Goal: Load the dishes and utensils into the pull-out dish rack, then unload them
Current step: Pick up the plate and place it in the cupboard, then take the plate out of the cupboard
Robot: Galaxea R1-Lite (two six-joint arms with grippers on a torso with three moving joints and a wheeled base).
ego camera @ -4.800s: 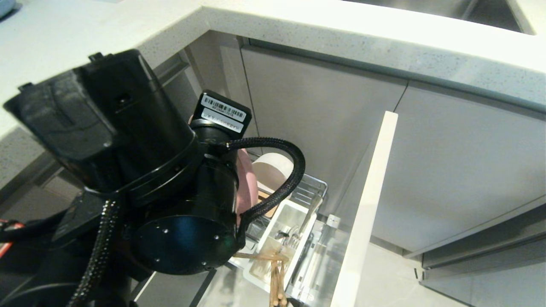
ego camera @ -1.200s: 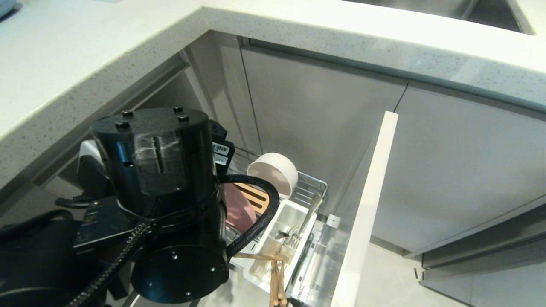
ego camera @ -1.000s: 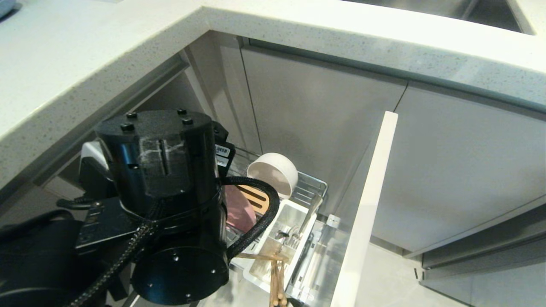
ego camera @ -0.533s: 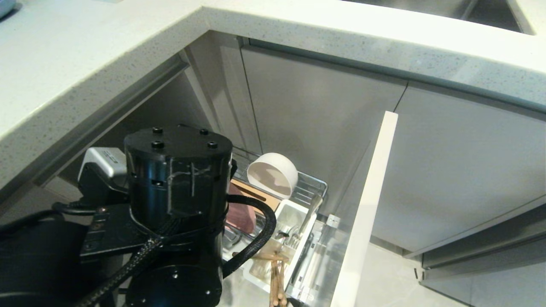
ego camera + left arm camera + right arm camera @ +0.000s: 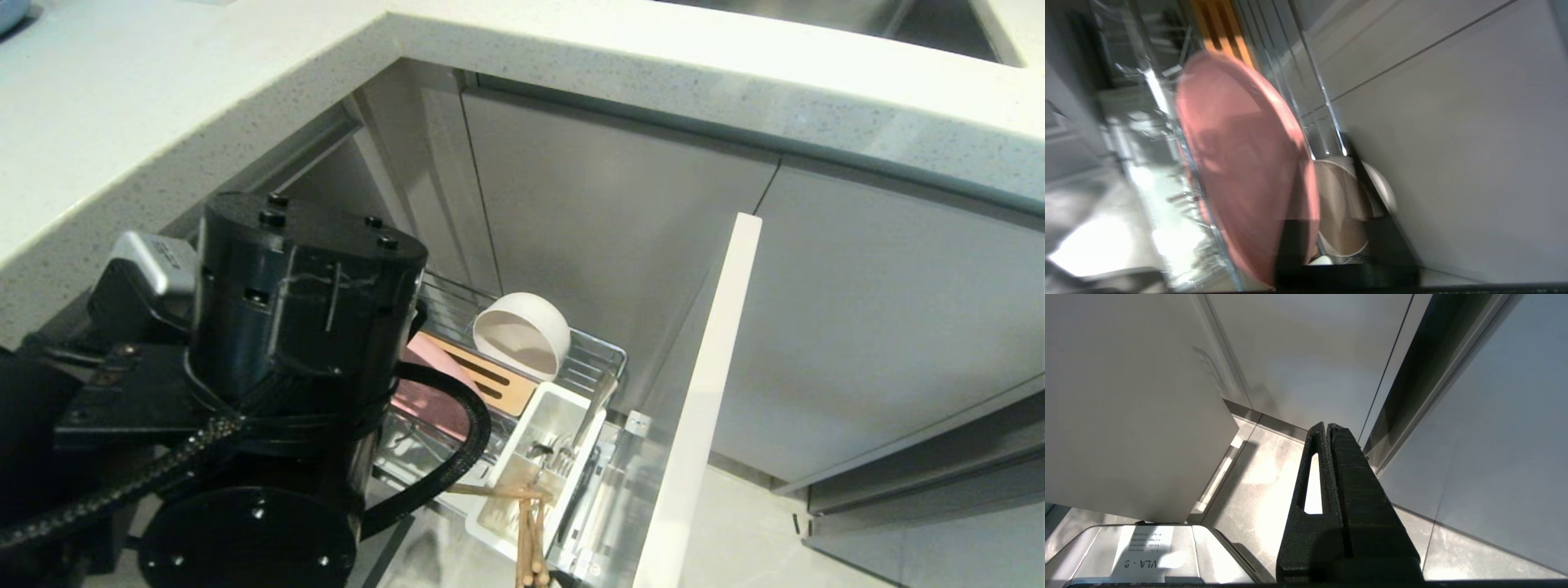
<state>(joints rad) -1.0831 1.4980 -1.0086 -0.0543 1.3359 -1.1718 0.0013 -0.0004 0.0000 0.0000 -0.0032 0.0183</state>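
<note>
The pull-out dish rack stands open under the counter. The pink plate leans in it beside the wooden strip. The cream bowl stands on edge behind. In the white tub are the spoon and the chopsticks. My left arm hides its gripper in the head view. In the left wrist view the left gripper has its fingers apart, the plate rim lies against one finger, and the bowl shows between them. My right gripper hangs shut and empty over the floor.
The rack's pale front panel juts out on the right of the basket. The speckled counter edge runs partly behind my left arm. Grey cabinet doors close off the back. Tiled floor lies beyond the panel.
My left arm has drawn back to the left and its wrist has rolled, uncovering more of the rack. The pink plate now shows more and leans flatter. Bowl and utensils are unmoved.
</note>
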